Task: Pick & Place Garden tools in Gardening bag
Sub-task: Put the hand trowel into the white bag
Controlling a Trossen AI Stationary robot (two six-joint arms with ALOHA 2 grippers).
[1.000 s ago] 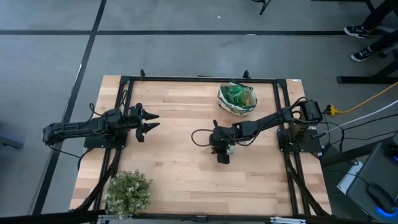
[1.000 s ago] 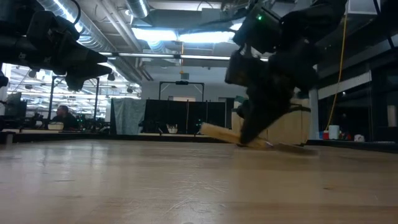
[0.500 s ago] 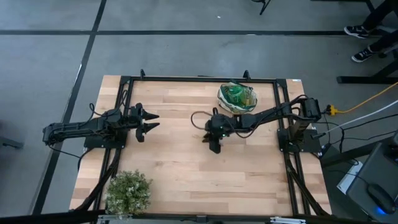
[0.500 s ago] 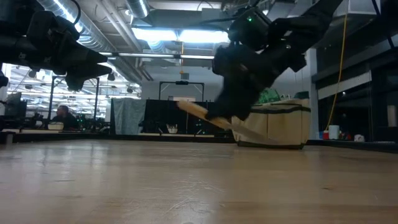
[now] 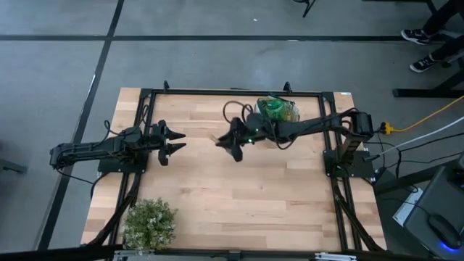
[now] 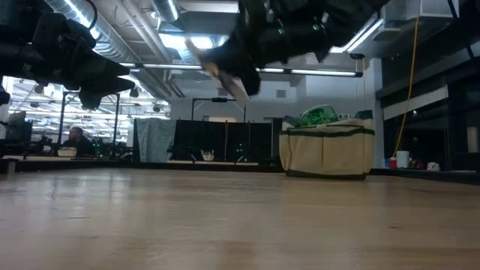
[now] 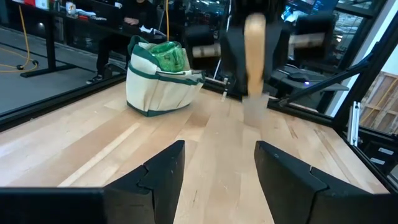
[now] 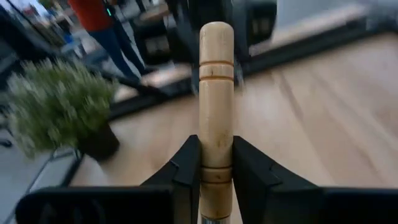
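My right gripper [image 5: 232,143] is shut on a wooden-handled garden tool [image 8: 216,87] and holds it high above the table's middle. It also shows in the low view [image 6: 219,73]. Its metal end is blurred and partly hidden, so I cannot tell which tool it is. The gardening bag [image 5: 276,114], cream with dark green trim, stands on its base at the far right. A green see-through bundle [image 7: 168,56] sticks out of its mouth. My left gripper [image 5: 176,141] is open and empty above the table's left side. My right gripper pinches the tool's wooden handle [image 8: 216,163] between its two fingers [image 8: 186,169], on the part toward the metal end. The handle runs across the fingers, and its rounded free end [image 8: 216,34] sticks up. The tool is lifted clear of the table.
A bushy green plant [image 5: 150,223] stands at the near left corner of the wooden table [image 5: 217,196]. Black frame rails [image 5: 232,92] run along the far edge and both sides. People show in the room beyond the table.
My right gripper has risen and gone toward the table's far edge and left, still shut on the tool. The tool, whose lower end was down at the table a second ago, now hangs clear, high above it.
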